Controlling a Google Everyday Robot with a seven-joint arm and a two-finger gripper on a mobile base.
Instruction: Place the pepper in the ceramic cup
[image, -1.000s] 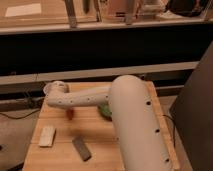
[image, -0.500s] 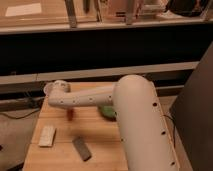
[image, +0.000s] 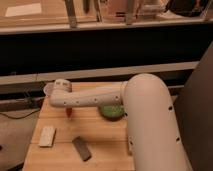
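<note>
Hardly anything had shifted: only the bulky elbow of the arm (image: 95, 96) had drifted slightly toward 3 o'clock and the gripper had risen a little, while the pepper (image: 68, 114) stayed beneath it.
One gripper (image: 68, 109) hung below the wrist at 9 o'clock of centre, clenched on the one small red-orange pepper just above the wooden table (image: 107, 135). One plain white cup (image: 48, 89) stood at 11 o'clock of the gripper, partly hidden behind the wrist, near the pepper but apart from it. One round green bowl (image: 111, 112) sat at 3 o'clock of the gripper, beneath the smooth white forearm. One pale rectangular block (image: 46, 136) and one dark flat slab (image: 81, 148) lay toward 6 o'clock, apart from each other.
</note>
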